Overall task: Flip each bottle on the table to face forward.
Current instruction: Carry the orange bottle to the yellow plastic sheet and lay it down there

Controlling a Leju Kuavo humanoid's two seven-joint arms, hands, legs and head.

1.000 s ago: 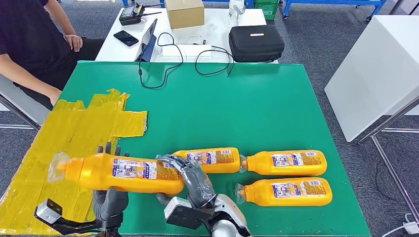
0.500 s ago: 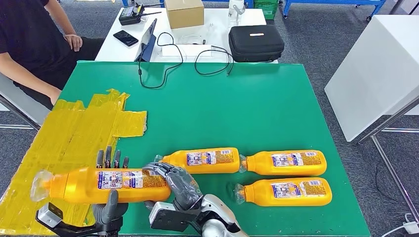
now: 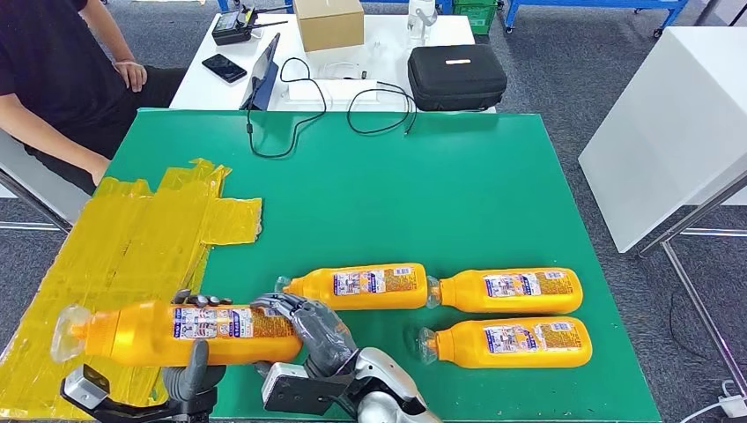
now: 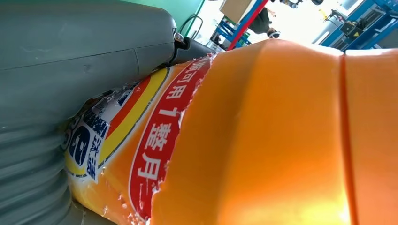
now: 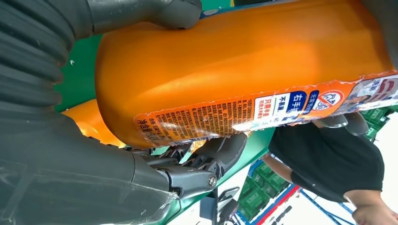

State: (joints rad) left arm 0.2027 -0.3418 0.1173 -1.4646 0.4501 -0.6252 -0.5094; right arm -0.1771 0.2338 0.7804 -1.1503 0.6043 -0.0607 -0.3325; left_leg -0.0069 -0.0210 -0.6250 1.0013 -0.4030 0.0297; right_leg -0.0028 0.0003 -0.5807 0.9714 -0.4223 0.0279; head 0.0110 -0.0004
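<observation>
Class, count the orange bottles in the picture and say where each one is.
4: held bottle in both hands, middle bottle, far-right bottle, near-right bottle on the green table.

The table (image 3: 493,176) is green with crinkled yellow tape (image 3: 132,229) patches. The bottles (image 3: 361,286) are orange with blue, white and red labels. The hands' fingers (image 3: 308,322) are dark grey.

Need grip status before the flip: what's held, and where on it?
An orange bottle, gripped by both: left hand around its middle, right hand at its base end.
</observation>
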